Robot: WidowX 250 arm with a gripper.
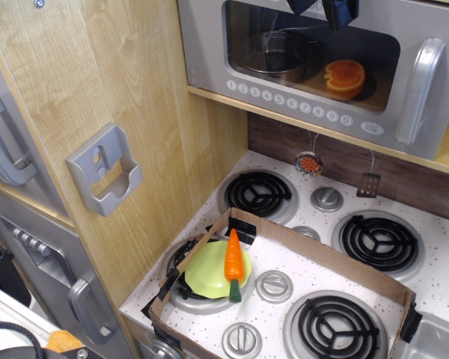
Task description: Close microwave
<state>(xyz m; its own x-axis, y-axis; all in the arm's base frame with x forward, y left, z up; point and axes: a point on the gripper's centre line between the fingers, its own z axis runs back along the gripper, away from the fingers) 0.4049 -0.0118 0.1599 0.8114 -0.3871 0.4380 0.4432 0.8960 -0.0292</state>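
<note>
Microwave (322, 67) fills the upper right of the view, set into a light-wood cabinet above the stove (314, 247), and its wide grey plastic door looks swung almost flush with the frame, so the closing seems nearly or fully done. Through the dark window a round metal pot (277, 54) and a halved orange (345, 78) sit side by side on the inner shelf, the orange at 3 o'clock from the pot. A row of small round white buttons (288, 101) runs under the window, and a curved grey handle (417, 91) stands upright at the door's right edge, smooth and moulded for a pull or push. At 12 o'clock of the window the dark blue fingers (325, 9) hang against the door's top edge, probably placed there to press the panel shut; only their tips show, so how far apart they stand cannot be told, and nothing is visibly held. Lower down, a cardboard frame (284, 247) fences part of the speckled white stovetop, likely to bound a working area, and inside it a plastic carrot (233, 258) lies across a pale green plate (208, 271). A grey bracket-shaped holder (105, 170) juts from the wood-grain panel at 9 o'clock.
</note>
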